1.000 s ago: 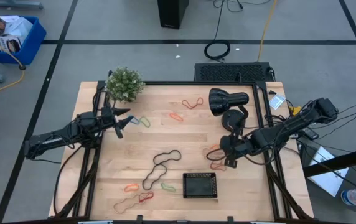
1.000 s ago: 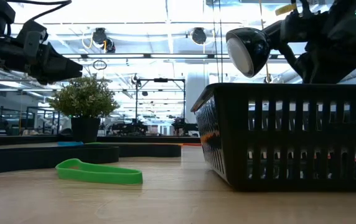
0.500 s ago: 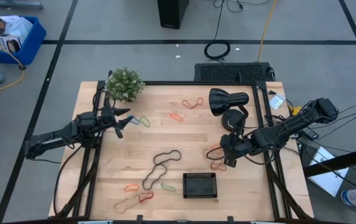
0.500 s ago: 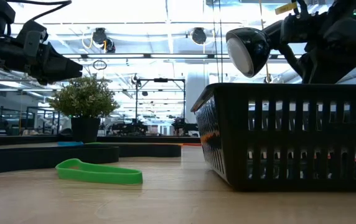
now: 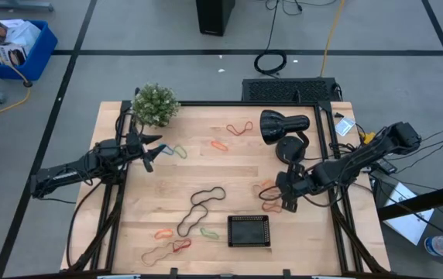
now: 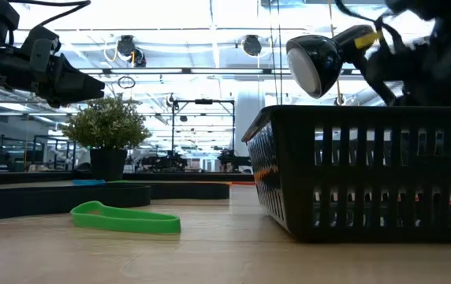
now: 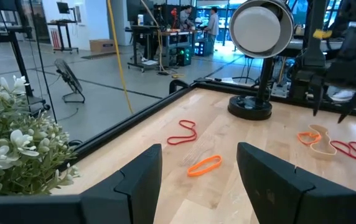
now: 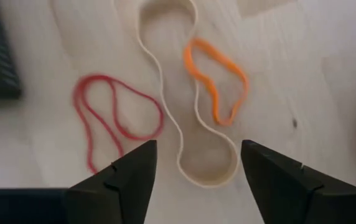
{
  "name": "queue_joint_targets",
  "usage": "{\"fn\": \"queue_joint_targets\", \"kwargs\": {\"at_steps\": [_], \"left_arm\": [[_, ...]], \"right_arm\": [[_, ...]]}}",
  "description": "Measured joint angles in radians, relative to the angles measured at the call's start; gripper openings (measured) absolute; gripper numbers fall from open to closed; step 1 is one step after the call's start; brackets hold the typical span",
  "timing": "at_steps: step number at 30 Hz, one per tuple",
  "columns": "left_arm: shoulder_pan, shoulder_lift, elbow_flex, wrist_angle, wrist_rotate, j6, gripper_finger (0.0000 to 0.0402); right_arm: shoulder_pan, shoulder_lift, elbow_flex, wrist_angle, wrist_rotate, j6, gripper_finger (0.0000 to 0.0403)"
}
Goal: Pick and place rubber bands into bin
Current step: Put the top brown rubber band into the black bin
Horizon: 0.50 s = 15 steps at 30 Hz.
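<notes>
Spreading its jaws wider over the last second, the right gripper [image 8: 193,180] hovers over a tan band [image 8: 184,112], orange band [image 8: 218,81] and red band [image 8: 112,118], ready to pick. Left gripper [image 5: 150,152] waits part-open near the plant [image 5: 155,105]; the bin [image 5: 249,230] holds nothing.

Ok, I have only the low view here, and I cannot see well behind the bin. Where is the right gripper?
Observer: The right gripper is between the bin and the lamp base, over three rubber bands.
Operator: Is it holding one?
Observer: No. Its fingers are open and empty. The tan band lies between them, with the red band and the orange band on either side.
Operator: And the left gripper?
Observer: The left gripper waits near the plant, open and holding nothing.
</notes>
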Motion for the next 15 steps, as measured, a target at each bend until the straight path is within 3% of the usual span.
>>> {"fn": "queue_joint_targets", "kwargs": {"at_steps": [15], "left_arm": [[0.000, 0.000, 0.001, 0.000, 0.000, -0.001, 0.0216]], "right_arm": [[-0.005, -0.001, -0.045, 0.012, 0.083, -0.017, 0.0175]]}}
